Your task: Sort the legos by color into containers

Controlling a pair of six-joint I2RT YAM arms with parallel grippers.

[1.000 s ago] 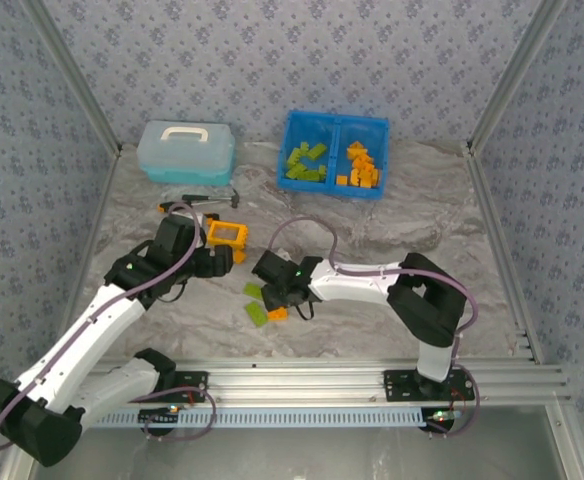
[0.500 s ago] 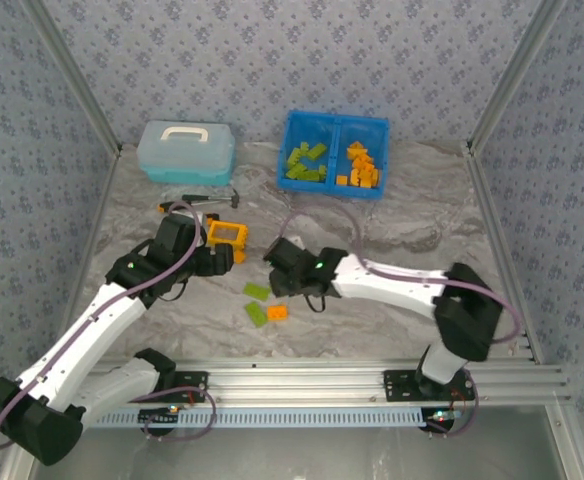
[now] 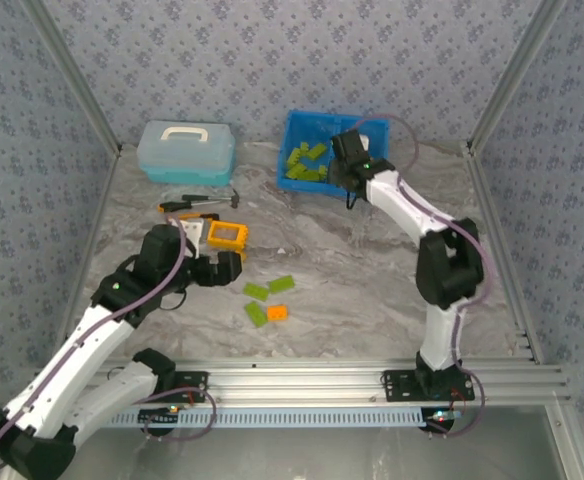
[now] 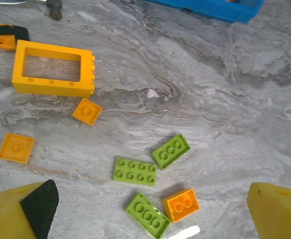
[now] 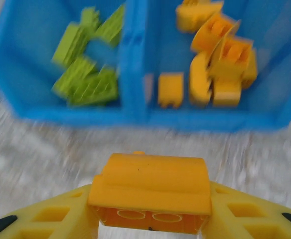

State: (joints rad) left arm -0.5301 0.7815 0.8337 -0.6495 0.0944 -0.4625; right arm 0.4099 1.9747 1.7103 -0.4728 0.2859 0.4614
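Where patterned walls [image 3: 272, 60] end, legos [image 3: 281, 284] dot marbled tabletop [image 3: 372, 270].

We see the left gripper [image 4: 149, 214] spread wide over the marble table [image 4: 225, 124], holding nothing. Below it are three green bricks [image 4: 135, 171] and one orange brick [image 4: 180, 204], clustered. The orange frame [image 4: 53, 68] is top left, with two orange squares [image 4: 87, 111] just beneath. The blue tray [image 4: 210, 7] edge is at top.

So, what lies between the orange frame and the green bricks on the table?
A small square orange brick lies there, seen in the left wrist view.
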